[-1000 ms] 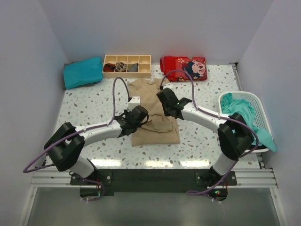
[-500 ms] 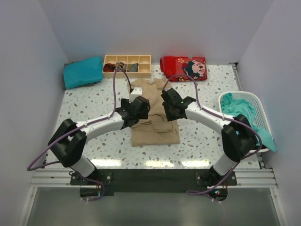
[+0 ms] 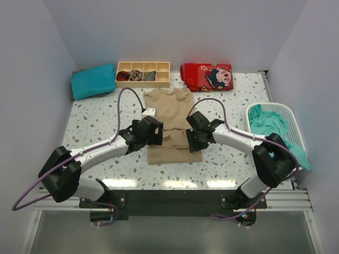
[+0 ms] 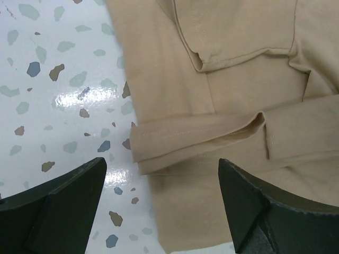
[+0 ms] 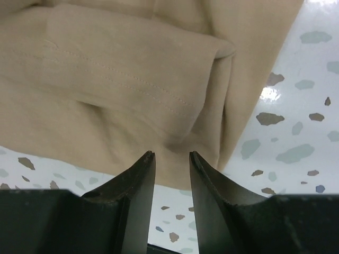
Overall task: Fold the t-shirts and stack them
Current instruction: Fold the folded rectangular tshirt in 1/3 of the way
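A tan t-shirt (image 3: pixel 170 106) lies flat in the middle of the table, its sides folded inward into a narrow strip. My left gripper (image 3: pixel 152 132) hovers over the shirt's left edge, wide open and empty. In the left wrist view the folded sleeve hem of the tan t-shirt (image 4: pixel 228 79) lies ahead of the left gripper (image 4: pixel 161 174). My right gripper (image 3: pixel 194 138) is over the shirt's right edge. In the right wrist view the right gripper (image 5: pixel 171 154) is narrowly open above the tan t-shirt (image 5: pixel 116 79), holding nothing. A folded teal t-shirt (image 3: pixel 94 80) rests at the back left.
A white basket (image 3: pixel 288 108) at the right edge holds crumpled teal shirts (image 3: pixel 270 124) that spill over its rim. A wooden compartment tray (image 3: pixel 143 73) and a red patterned cloth (image 3: pixel 207 76) sit along the back. White walls close in on both sides.
Both grippers were shut a second ago and have opened, letting go of the tan shirt. The right one has drawn back toward the near side of the shirt.
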Controlling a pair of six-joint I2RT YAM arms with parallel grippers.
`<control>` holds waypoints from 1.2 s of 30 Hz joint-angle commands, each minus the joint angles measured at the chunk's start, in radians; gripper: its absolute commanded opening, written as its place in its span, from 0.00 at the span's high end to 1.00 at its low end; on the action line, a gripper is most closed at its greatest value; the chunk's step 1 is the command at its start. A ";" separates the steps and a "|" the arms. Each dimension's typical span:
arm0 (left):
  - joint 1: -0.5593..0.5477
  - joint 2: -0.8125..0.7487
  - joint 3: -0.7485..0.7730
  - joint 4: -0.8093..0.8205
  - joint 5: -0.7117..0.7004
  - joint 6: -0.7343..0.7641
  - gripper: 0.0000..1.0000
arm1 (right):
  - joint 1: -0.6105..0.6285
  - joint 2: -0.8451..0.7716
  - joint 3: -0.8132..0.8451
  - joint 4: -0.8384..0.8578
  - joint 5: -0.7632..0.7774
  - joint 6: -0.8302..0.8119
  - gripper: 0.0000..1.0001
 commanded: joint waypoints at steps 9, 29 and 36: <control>0.000 0.019 0.010 0.012 0.009 -0.001 0.09 | 0.000 0.139 0.130 0.119 0.033 -0.027 0.64; -0.001 -0.052 0.039 -0.014 0.001 0.037 0.09 | -0.092 0.319 0.385 0.183 0.205 -0.121 0.66; -0.007 -0.102 -0.019 0.095 0.187 0.131 0.10 | -0.132 0.391 0.498 0.205 0.214 -0.159 0.66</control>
